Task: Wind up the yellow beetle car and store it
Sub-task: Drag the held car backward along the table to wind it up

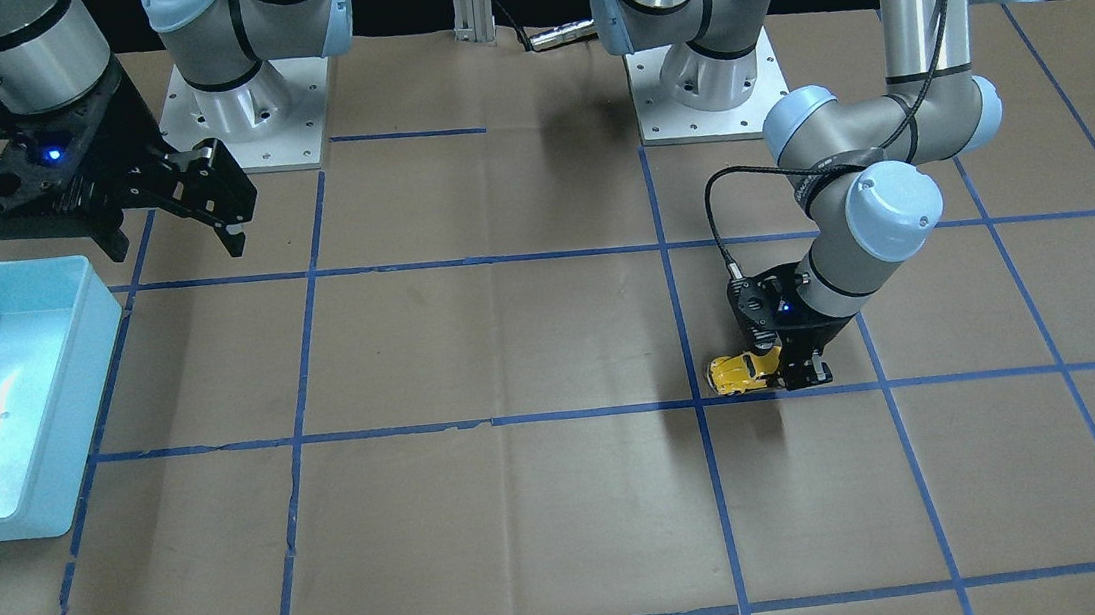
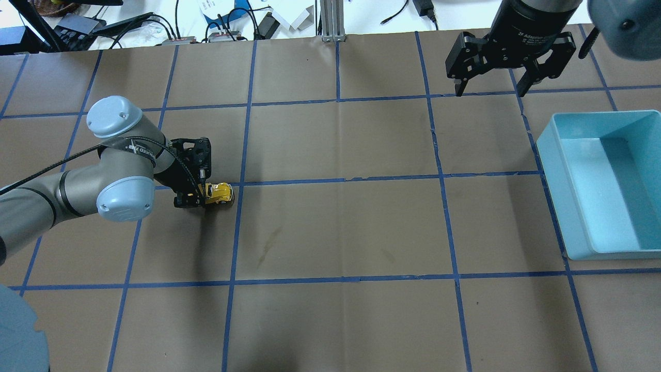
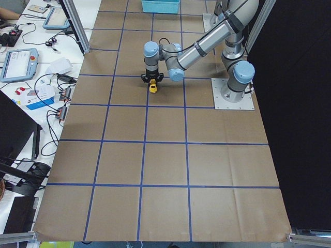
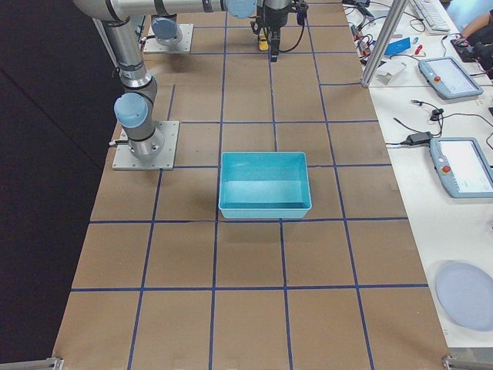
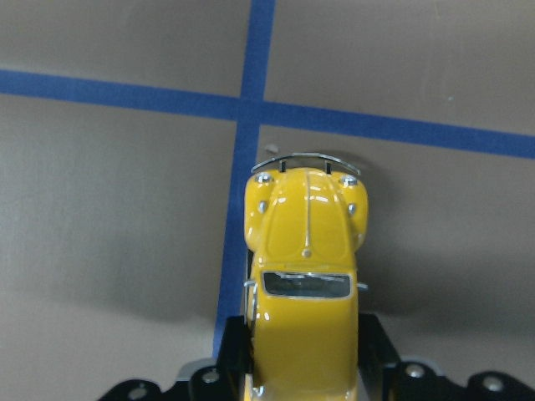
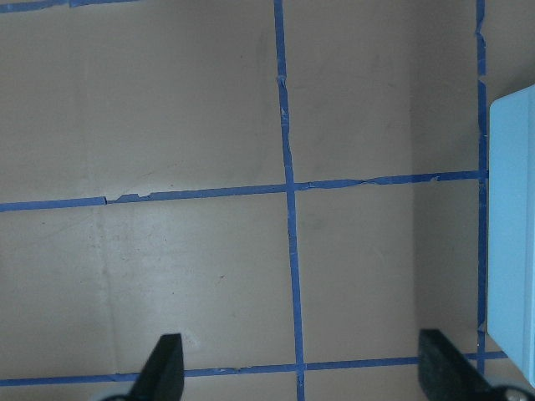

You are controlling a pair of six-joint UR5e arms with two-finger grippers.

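Note:
The yellow beetle car (image 2: 221, 192) is tiny and glossy and sits low at the table surface beside a blue tape crossing. My left gripper (image 2: 199, 196) is shut on its rear half. In the left wrist view the car (image 5: 305, 251) points away from me, with a black finger (image 5: 236, 351) on each side. It also shows in the front view (image 1: 737, 373) under my left gripper (image 1: 783, 372). I cannot tell whether its wheels touch the paper. My right gripper (image 2: 489, 92) hangs open and empty, high over the far right of the table (image 6: 303, 372).
A light blue bin (image 2: 560, 206) stands empty at the table's right side, below my right gripper; it also shows in the front view (image 1: 98, 391) and at the right wrist view's edge (image 6: 512, 217). Brown paper with a blue tape grid covers the table.

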